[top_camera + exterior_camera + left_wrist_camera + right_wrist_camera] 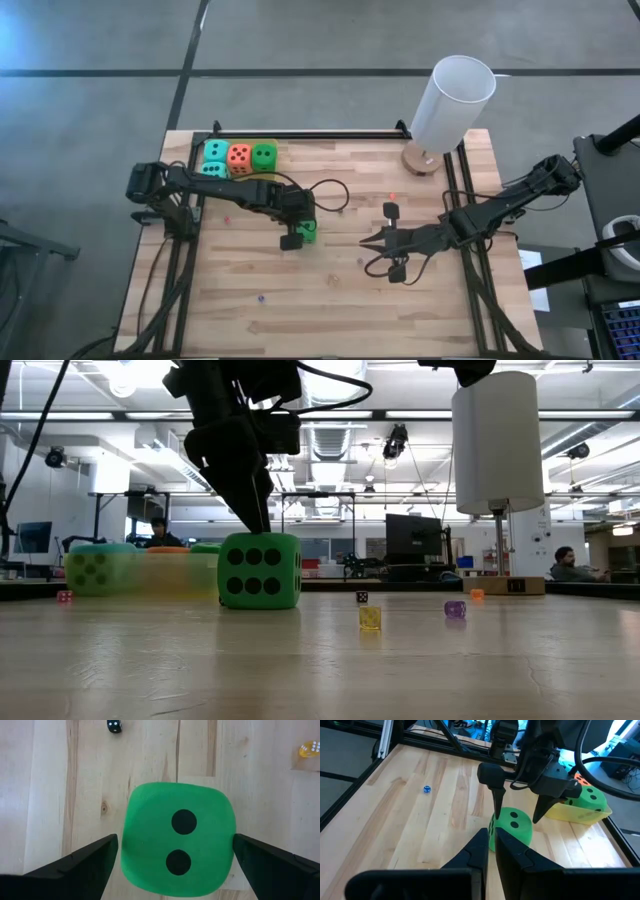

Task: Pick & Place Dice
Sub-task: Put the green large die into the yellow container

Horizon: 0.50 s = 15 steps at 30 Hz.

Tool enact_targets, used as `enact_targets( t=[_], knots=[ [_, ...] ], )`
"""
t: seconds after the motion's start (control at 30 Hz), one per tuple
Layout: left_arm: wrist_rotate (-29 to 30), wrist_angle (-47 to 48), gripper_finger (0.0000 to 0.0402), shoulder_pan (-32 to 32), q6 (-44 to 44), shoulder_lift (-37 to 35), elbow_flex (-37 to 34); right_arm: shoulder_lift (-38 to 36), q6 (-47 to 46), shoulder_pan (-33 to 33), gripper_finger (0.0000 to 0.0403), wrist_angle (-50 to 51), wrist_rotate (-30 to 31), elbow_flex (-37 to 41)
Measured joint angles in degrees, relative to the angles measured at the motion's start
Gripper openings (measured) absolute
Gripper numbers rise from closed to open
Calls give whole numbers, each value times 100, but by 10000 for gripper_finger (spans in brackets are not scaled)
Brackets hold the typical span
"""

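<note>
Table (330, 290): bare wood, mine to work over.
Tray (580, 812): yellow, at the far edge, already holding dice.
Green die (177, 837): alone on the boards mid-table, two pips up.
My left claw (175, 857): fingers fully spread, either side of that die, not touching, holding nothing (the grasp step, I judge). Next: close squarely, lift.
My right claw (490, 855): fingers together, empty, waiting nearby.
</note>
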State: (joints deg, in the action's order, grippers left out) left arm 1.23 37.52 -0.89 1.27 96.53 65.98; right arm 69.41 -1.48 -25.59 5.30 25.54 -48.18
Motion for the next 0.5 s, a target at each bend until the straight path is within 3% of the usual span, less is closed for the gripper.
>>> enact_targets(
  t=[0.5],
  knots=[
    [-30,-19,399,2,18,81,-4,0,0,-2,28,0,0,0]
  ],
)
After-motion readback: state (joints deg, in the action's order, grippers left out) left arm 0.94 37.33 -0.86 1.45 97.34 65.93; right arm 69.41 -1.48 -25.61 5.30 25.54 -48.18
